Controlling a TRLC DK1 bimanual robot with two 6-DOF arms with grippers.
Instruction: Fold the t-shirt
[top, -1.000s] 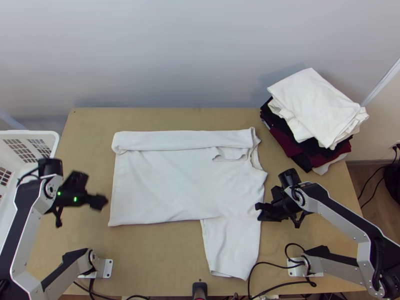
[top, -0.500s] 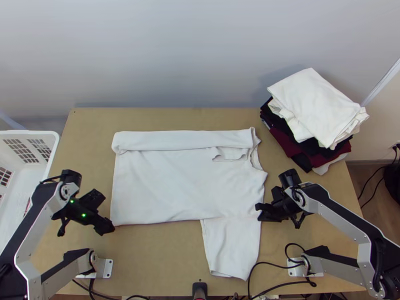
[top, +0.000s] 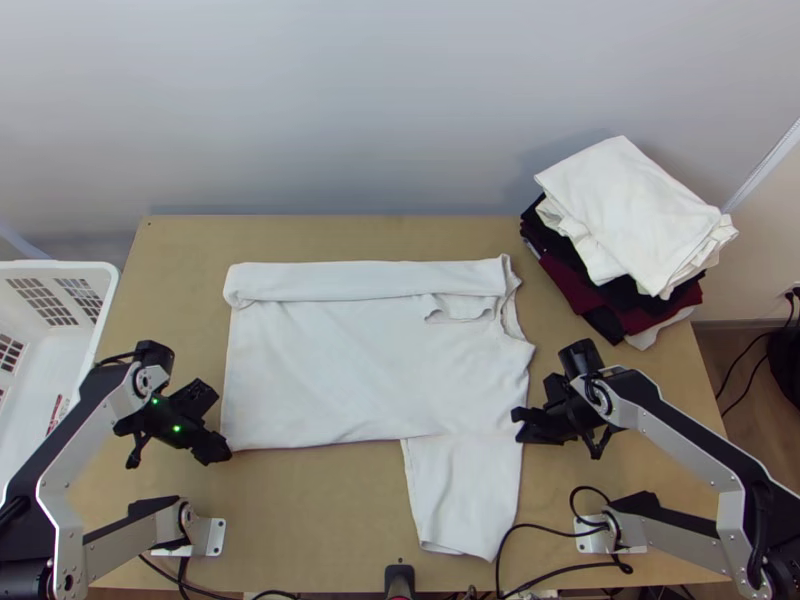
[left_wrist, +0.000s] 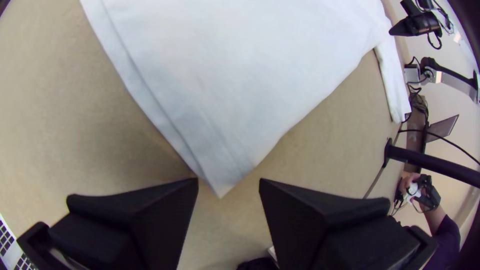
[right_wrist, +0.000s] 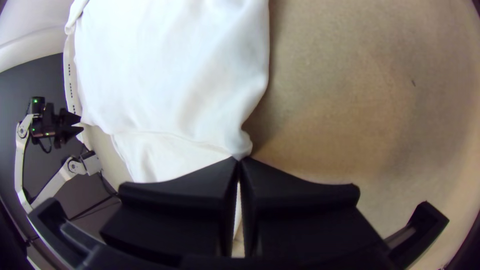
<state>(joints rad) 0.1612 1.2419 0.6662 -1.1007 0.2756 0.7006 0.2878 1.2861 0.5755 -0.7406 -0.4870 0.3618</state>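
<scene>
T-shirt (top: 370, 360) flat on table (top: 300, 520), far edge strip folded in, near sleeve (top: 465, 490) sticking out toward 6 o'clock. Clock as in top view, 12 = far side. Body's long axis runs 9 to 3: hem at 9, collar (top: 460, 308) on the 3 side.

Key relation: near hem corner (left_wrist: 220, 182) vs left fingers (left_wrist: 160, 215). Fingers parted, one on each side of the corner, nothing clamped. From there the cloth fills 12 round to 3; hem edge runs off to 12, near edge to 3. Left arm is clearly nearer this corner, so its grab.

Right fingers (right_wrist: 210, 185) closed, look to be pinching cloth at the shirt's 3 o'clock side, right where the sleeve joins. Body lies at 9 to 12 from them, sleeve about 7.

Judgement: left should close on the corner, then both ends of the near edge are held and can go over toward 12 together, fold line along 9–3. Risk: corner sits shallow in the gap, may slip or catch one layer; sleeve could trail crooked.
</scene>
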